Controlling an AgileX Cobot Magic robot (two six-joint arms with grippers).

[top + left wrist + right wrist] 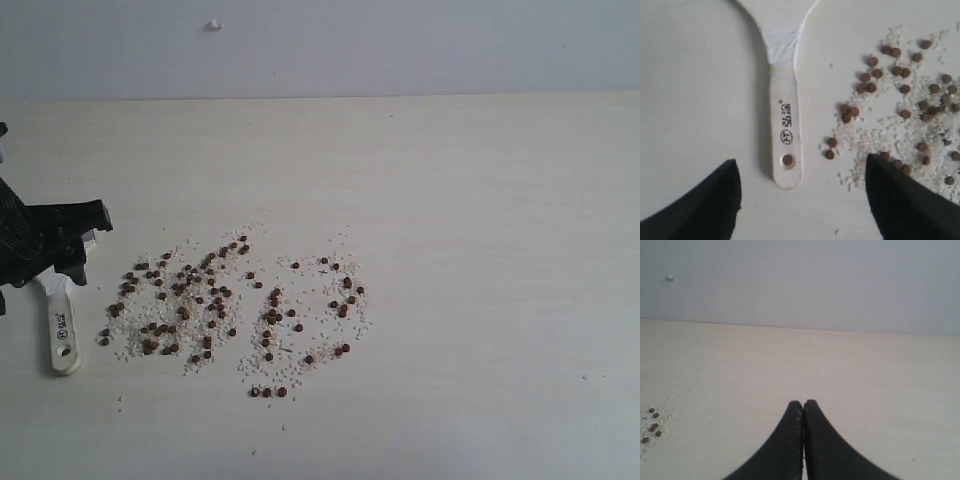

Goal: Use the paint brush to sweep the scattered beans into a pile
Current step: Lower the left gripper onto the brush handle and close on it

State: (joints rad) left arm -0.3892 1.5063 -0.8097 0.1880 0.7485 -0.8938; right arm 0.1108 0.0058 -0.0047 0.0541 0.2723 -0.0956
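Flat on the table (450, 250), the paint brush (785, 125), handle end between the spread fingers of the left gripper (801, 165), untouched; beans (900, 100) scattered just beside. Fingers of the right gripper (803, 440) pressed together, holding nothing.

Surface: pale plain table (480, 200), flat | Item 1: beans (190, 290), reddish-brown, scattered left of centre in two loose patches, larger one left, smaller one right | Item 2: white grains (133, 348), mixed among the beans | Item 3: paint brush (62, 330), far left, just beside the larger patch, holed handle end toward near edge
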